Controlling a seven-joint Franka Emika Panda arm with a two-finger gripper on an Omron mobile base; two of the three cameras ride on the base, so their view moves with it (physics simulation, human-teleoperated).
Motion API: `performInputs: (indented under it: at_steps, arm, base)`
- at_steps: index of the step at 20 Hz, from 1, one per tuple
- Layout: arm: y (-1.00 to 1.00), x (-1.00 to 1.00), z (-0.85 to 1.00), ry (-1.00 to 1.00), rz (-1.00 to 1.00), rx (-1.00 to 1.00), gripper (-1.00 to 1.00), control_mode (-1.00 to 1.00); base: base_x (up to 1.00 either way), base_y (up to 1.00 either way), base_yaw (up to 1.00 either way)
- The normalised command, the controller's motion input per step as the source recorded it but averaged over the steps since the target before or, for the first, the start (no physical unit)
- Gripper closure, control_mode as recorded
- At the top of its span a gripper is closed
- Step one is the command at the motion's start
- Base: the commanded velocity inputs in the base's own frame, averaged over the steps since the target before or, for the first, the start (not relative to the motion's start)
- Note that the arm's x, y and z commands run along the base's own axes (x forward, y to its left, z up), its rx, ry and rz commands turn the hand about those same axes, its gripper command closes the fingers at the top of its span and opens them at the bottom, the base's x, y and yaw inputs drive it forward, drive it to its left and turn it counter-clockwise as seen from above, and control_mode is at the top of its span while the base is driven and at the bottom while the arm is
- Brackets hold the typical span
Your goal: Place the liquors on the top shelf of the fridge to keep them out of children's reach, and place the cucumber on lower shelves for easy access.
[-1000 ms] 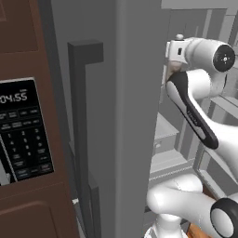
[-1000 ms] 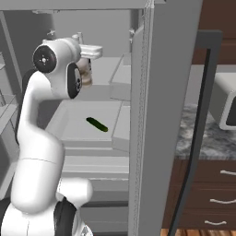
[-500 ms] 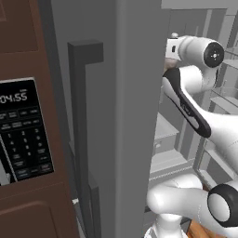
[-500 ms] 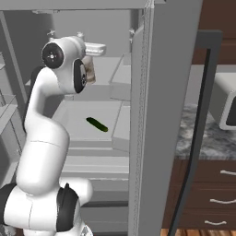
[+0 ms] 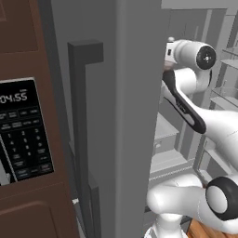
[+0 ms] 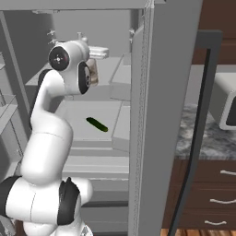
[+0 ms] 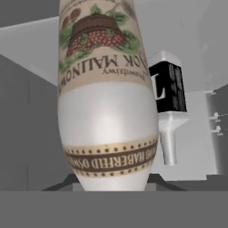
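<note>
Grey fridge [image 6: 152, 92] walls and pale shelves surround the work, with a dark wood cabinet and its keypad panel [image 5: 23, 130] at nine o'clock in the left base view. Starting at the gripper [image 6: 93, 73]: its jaws are narrowed on the cream-white bottle [image 7: 107, 89], whose berry label looms across the hand view. Over the last second the arm has straightened and carried the hand deeper into the fridge, so the bottle now rides near top shelf [image 6: 108, 69] level; I judge the placing close but not done. Beyond the bottle, at two o'clock in the hand view, stands the dark square bottle [image 7: 167, 89], already up there. Down at five o'clock of the gripper in the right base view, the cucumber [image 6: 97, 124] lies on a lower shelf [image 6: 83, 133].
</note>
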Motion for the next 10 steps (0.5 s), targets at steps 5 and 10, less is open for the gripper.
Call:
performInputs:
  at_steps: [5,10]
  arm:
    - [-0.02,0.27,-0.16,0.00,-0.01,0.00,1.00,-1.00]
    - [0.00,0.32,-0.04,0.00,-0.01,0.00,1.00,-1.00]
  base:
    - [0.00,0.00,0.00]
    - [0.00,0.00,0.00]
